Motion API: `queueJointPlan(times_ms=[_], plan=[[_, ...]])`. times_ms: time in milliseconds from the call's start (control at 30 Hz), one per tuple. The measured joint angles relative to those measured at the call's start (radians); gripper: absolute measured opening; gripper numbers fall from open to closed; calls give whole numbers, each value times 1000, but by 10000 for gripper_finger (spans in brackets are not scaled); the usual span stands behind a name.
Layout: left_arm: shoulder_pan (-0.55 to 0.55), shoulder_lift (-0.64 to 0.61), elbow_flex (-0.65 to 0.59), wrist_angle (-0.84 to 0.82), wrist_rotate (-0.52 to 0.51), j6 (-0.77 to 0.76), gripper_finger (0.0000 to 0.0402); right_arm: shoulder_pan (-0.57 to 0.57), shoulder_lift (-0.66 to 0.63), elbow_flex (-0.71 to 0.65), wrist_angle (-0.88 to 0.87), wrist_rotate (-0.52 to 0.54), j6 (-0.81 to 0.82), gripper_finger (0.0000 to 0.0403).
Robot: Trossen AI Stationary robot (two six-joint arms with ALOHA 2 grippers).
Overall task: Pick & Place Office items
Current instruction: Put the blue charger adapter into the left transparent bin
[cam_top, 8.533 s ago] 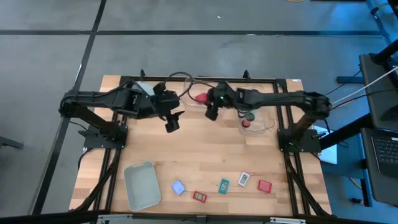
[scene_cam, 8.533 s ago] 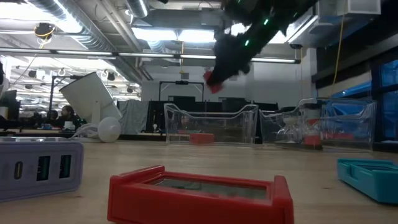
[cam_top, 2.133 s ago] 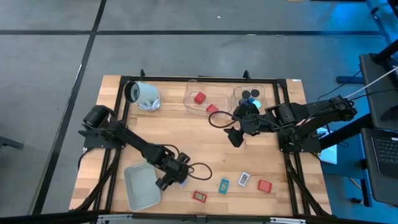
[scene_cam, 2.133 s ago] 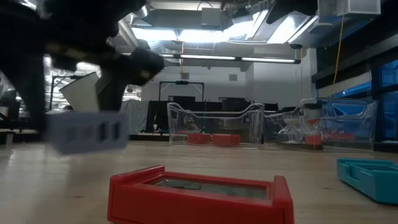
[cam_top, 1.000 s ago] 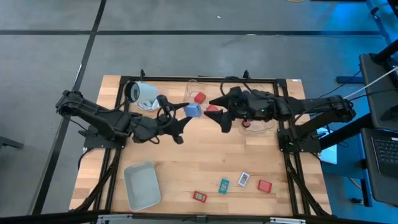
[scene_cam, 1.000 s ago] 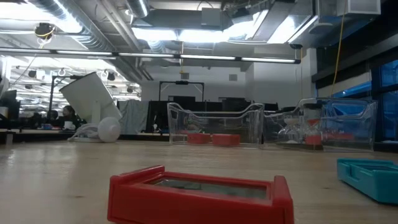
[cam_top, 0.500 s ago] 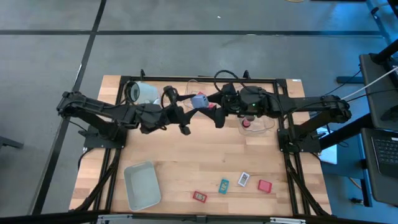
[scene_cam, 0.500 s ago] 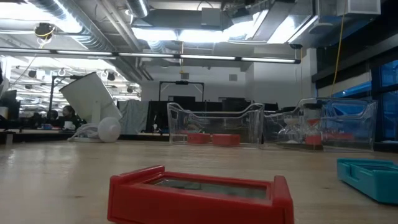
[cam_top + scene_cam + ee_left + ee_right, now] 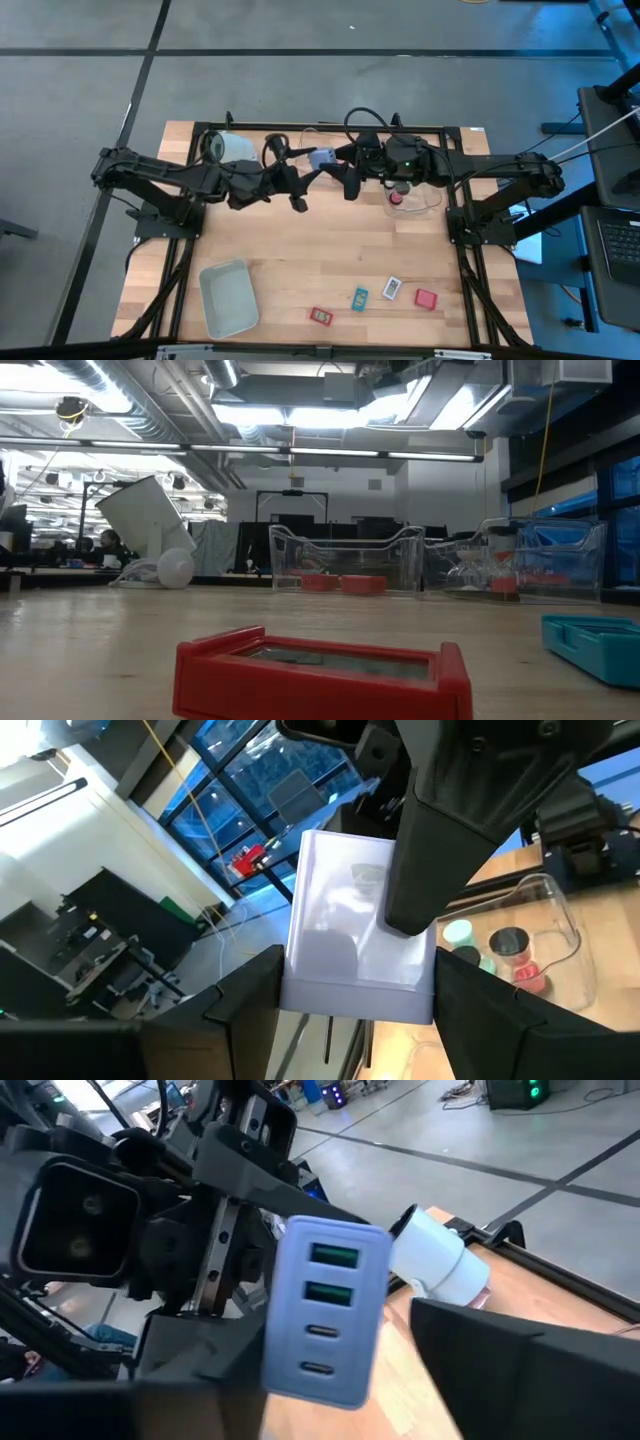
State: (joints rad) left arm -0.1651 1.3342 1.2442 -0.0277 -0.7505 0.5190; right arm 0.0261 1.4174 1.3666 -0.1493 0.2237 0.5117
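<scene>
The pale blue block (image 9: 322,158), a charger with ports on one face (image 9: 325,1315), is in the air over the table's far middle. My left gripper (image 9: 357,1005) reaches in from the left and is shut on it. My right gripper (image 9: 335,1380) comes from the right and is open, with one finger on each side of the block. One right finger (image 9: 450,830) crosses the block's plain face. Red (image 9: 321,316), teal (image 9: 359,297), white (image 9: 392,288) and red (image 9: 426,298) cards lie near the near edge. My left gripper pinches the block between its two fingers by its narrow sides (image 9: 300,990), at the end away from the ports. The fingers come from the table's left. The block is lifted clear and stands out beyond the fingers. My right gripper: I cannot tell whether it touches the block.
Two clear bins stand at the far edge (image 9: 340,560) (image 9: 520,560), holding red pieces (image 9: 345,583) and small cylinders (image 9: 500,945). A large white cylinder (image 9: 228,150) lies at the far left. A grey-white tray (image 9: 228,297) sits at the near left.
My left gripper has carried the pale blue block up and toward the far edge and the right, up to my right gripper. My right gripper has moved up, so its fingers now stand around the block.
</scene>
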Motion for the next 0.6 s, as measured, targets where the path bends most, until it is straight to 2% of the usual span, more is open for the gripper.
queueJointPlan(times_ms=[167,600], plan=[[16,0,0,-3,19,16,217,0,0,0,1,7,-3,126],[29,0,0,12,-6,-54,262,-2,0,0,-1,9,-65,123]])
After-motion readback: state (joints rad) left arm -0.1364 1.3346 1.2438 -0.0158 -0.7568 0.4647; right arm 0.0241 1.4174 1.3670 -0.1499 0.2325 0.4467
